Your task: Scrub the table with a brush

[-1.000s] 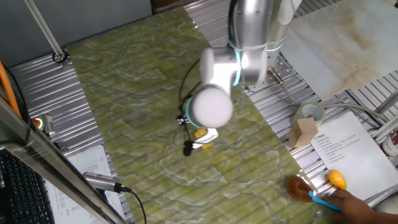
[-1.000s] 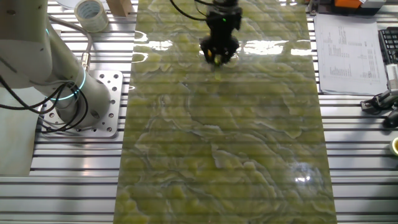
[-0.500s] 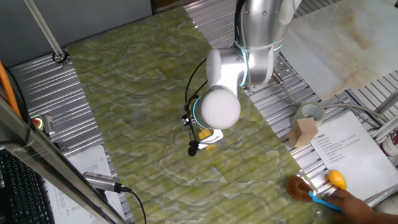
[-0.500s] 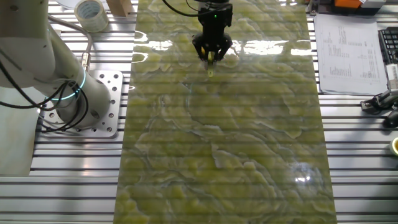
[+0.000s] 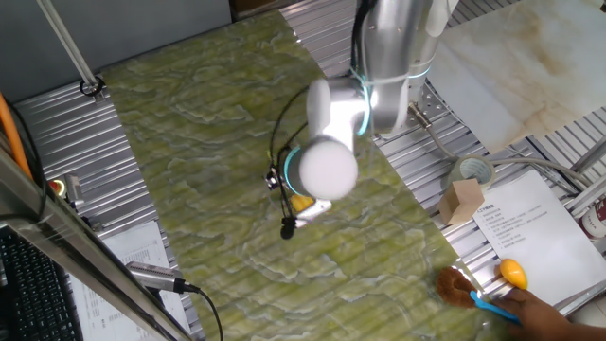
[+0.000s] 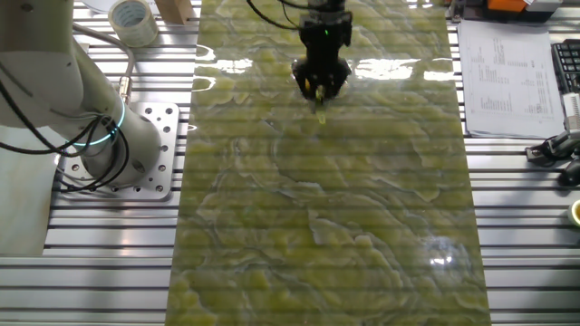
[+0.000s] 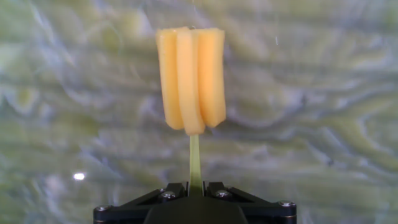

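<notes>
**Pincer clamped on brush stem over green table**

The pincer [image 7: 194, 190] is closed narrow on the thin stem of the brush [image 7: 190, 78]; in the hand view the stem emerges from between the two black fingers and carries a blocky yellow head of three ribbed lobes. The head points away from the fingers toward the table [image 6: 362, 199]. Whether the head touches the surface cannot be told.

In the other fixed view the pincer [image 6: 320, 88] stands near the far end of the table, roughly mid-width, with a small yellow tip of the brush [image 6: 321, 94] showing below it. In one fixed view the arm's round white joint hides most of the tool; a patch of yellow brush [image 5: 301, 203] shows beneath it.

Surface: the table [image 5: 189, 142] is a long strip, mottled olive-green and pale yellow, with faint cross ridges and glare patches. Ribbed grey metal panels [image 6: 526, 217] flank it on both sides.

Surroundings: a roll of tape [image 6: 132, 19] and a printed sheet [image 6: 504, 77] lie on the panels. A white marble slab [image 5: 511, 76], a small cardboard box [image 5: 463, 201] and an orange ball [image 5: 512, 273] sit beside the arm base.
</notes>
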